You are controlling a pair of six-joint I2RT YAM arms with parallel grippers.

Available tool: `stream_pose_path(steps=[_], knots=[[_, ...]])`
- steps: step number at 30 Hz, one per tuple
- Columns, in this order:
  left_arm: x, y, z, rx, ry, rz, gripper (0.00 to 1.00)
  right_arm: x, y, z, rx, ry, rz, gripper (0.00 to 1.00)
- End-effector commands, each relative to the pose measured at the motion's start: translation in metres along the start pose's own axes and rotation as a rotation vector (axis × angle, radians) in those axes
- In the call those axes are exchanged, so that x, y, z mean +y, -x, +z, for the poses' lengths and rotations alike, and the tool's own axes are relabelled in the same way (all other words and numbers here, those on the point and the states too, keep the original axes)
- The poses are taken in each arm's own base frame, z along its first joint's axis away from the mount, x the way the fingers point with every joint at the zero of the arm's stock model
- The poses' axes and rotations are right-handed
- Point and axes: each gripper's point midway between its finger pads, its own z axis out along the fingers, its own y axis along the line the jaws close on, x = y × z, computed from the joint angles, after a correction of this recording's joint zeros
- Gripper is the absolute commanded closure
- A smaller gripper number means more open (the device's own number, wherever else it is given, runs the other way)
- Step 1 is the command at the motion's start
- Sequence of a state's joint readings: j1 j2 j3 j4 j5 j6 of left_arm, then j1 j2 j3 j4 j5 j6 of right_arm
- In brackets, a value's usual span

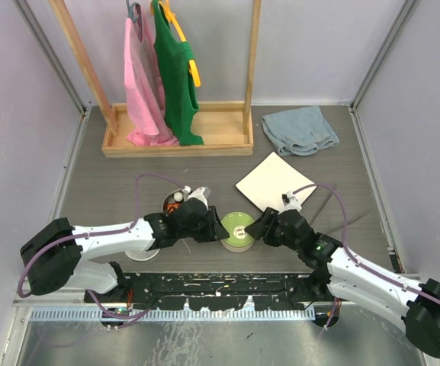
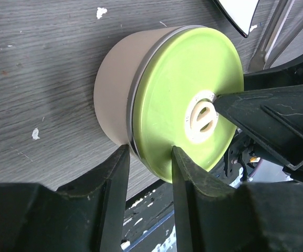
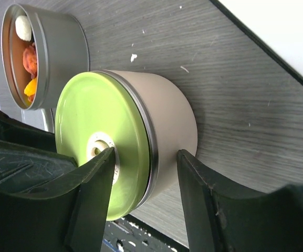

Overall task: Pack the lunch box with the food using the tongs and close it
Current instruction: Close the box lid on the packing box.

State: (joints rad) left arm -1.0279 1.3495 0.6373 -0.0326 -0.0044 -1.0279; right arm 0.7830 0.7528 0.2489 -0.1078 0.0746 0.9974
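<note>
Bench (image 1: 113, 179): grey wood-grain.
Green-lidded tin (image 1: 237, 229): frame centre; we judge lid-seating under way.
Left gripper (image 2: 150, 152): jaws narrow on lid rim.
Right gripper (image 3: 146, 153): jaws wide astride tin, grip unclear.
Next: lid the food tin (image 1: 175, 204), centre-left.

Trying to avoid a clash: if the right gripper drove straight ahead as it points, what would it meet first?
The lime-lidded tin, already between its jaws; the left gripper looks close behind, depth unclear.
</note>
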Motion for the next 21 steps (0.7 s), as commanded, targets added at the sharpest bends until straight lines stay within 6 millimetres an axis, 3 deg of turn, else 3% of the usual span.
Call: stream_pose_path(steps=[1, 6, 13, 15, 19, 21], knots=[[0.068, -0.053, -0.002, 0.165, 0.214, 0.041, 0.63, 0.0, -0.043, -0.015, 0.206, 0.055, -0.008, 0.43], [0.072, -0.055, -0.002, 0.17, 0.226, 0.043, 0.63, -0.005, -0.047, -0.017, 0.201, 0.062, 0.025, 0.39], [0.073, -0.056, 0.0, 0.183, 0.241, 0.061, 0.67, 0.012, -0.04, -0.024, 0.182, 0.139, 0.001, 0.37], [0.075, -0.057, 0.001, 0.19, 0.247, 0.066, 0.7, -0.003, -0.039, -0.023, 0.17, 0.06, 0.005, 0.37], [0.082, -0.06, -0.001, 0.195, 0.263, 0.066, 0.73, -0.058, -0.034, -0.024, 0.119, -0.226, 0.014, 0.44], [0.081, -0.058, -0.002, 0.188, 0.26, 0.071, 0.73, -0.057, -0.031, -0.026, 0.112, -0.23, -0.007, 0.47]])
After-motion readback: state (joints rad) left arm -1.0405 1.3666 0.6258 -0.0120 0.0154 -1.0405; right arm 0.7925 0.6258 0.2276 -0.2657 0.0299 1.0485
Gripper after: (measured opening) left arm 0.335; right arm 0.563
